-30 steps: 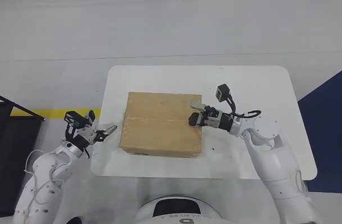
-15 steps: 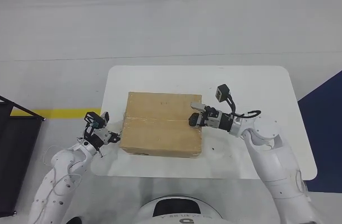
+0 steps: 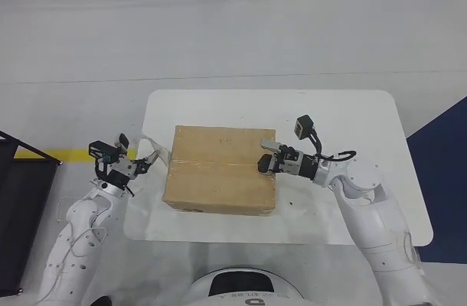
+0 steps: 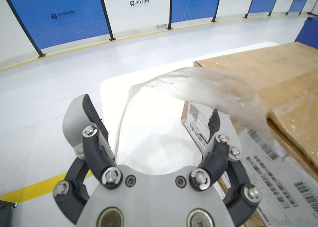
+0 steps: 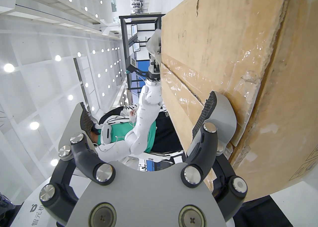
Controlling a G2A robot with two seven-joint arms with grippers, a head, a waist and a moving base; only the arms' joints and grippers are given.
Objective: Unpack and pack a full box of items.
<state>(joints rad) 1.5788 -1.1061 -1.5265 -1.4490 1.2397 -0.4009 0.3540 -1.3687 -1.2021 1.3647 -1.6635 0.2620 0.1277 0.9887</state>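
Observation:
A closed cardboard box (image 3: 218,168) stands on the left half of the white table (image 3: 341,115); clear tape runs along its top seam (image 5: 183,81). My left gripper (image 3: 140,159) (image 4: 150,106) hovers open just off the box's left side. A loose strip of clear tape (image 3: 158,147) (image 4: 198,84) arcs from the box's edge to the inner side of one of its fingers (image 4: 93,116). My right gripper (image 3: 266,153) (image 5: 147,101) is open at the box's right end. One of its fingers (image 5: 215,111) rests on the box top by the seam; the other is in the air.
Printed labels (image 4: 263,153) cover the box's left side. A black rack (image 3: 4,191) stands on the floor to the left, past a yellow floor line (image 3: 57,154). A dark blue panel (image 3: 455,176) stands to the right of the table.
My left gripper went in against the box's left side, then drew back and away, and a strip of tape now trails from the box to it. The right arm stayed still.

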